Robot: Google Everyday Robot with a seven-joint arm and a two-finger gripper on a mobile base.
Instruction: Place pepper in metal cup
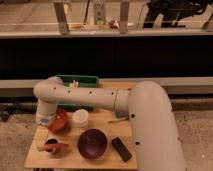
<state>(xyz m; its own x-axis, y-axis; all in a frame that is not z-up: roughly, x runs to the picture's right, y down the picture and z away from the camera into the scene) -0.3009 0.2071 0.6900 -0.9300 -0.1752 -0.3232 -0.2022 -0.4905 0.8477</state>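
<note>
The red-orange pepper point(55, 146) lies at the front left of the wooden table point(107, 160), across or right against the small greyish metal cup point(48, 144); I cannot tell whether it is inside. My white arm arcs in from the right and ends at the wrist above the table's left edge. My gripper point(44, 128) hangs below the wrist, just behind and above the cup and pepper, next to the red bowl. It is mostly hidden by the wrist.
A red bowl point(60, 120) and a cream-white cup point(80, 118) stand mid-table. A purple bowl point(92, 144) is front centre, a black block point(121, 149) front right, a thin tan stick point(118, 120) to the right. A green tray point(80, 81) sits at the back. A tan block point(40, 136) lies at the left edge.
</note>
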